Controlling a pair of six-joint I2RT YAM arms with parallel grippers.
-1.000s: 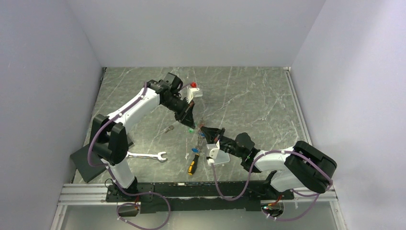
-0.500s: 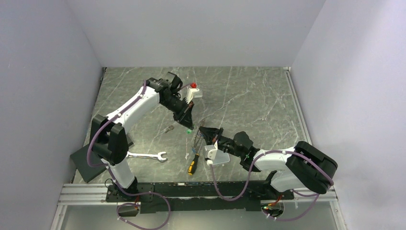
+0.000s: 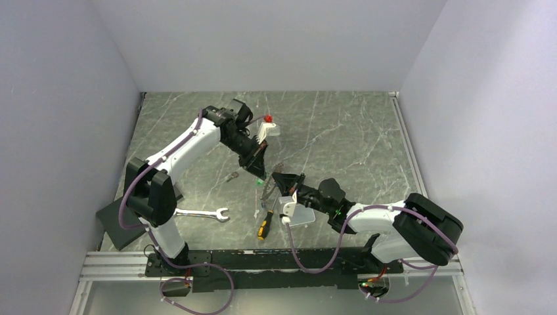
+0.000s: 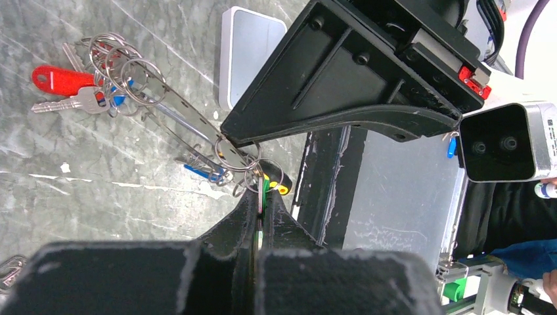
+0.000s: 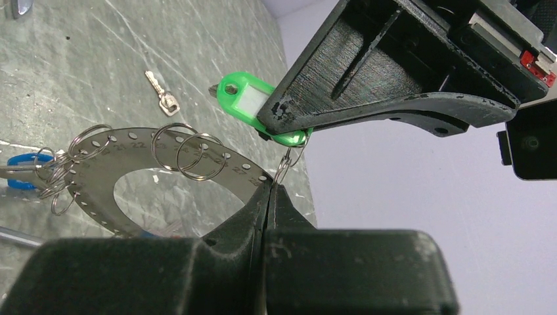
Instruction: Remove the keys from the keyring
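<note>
The keyring [image 5: 92, 190] is a flat metal loop with numbered holes, held above the table between both grippers [image 3: 269, 186]. In the left wrist view it shows edge-on [image 4: 174, 108]. My right gripper [image 5: 270, 187] is shut on its rim. My left gripper [image 4: 263, 187] is shut on a green key tag [image 5: 246, 92] joined to the keyring by a small wire ring. The keys hang at the keyring's other end: one with a red tag [image 4: 59, 79] and one with a blue tag [image 4: 200, 172]. One loose key [image 5: 161, 92] lies on the table.
A yellow-and-black screwdriver [image 3: 265, 224] lies just near of the grippers. A silver wrench [image 3: 203, 213] lies to its left. A grey box [image 4: 249, 52] sits on the table by the right arm. A dark tray [image 3: 118, 223] is at the near left.
The right gripper has shifted slightly left and away, the left one slightly right and nearer, carrying the keyring and hanging keys with them. Both grips are unchanged.
</note>
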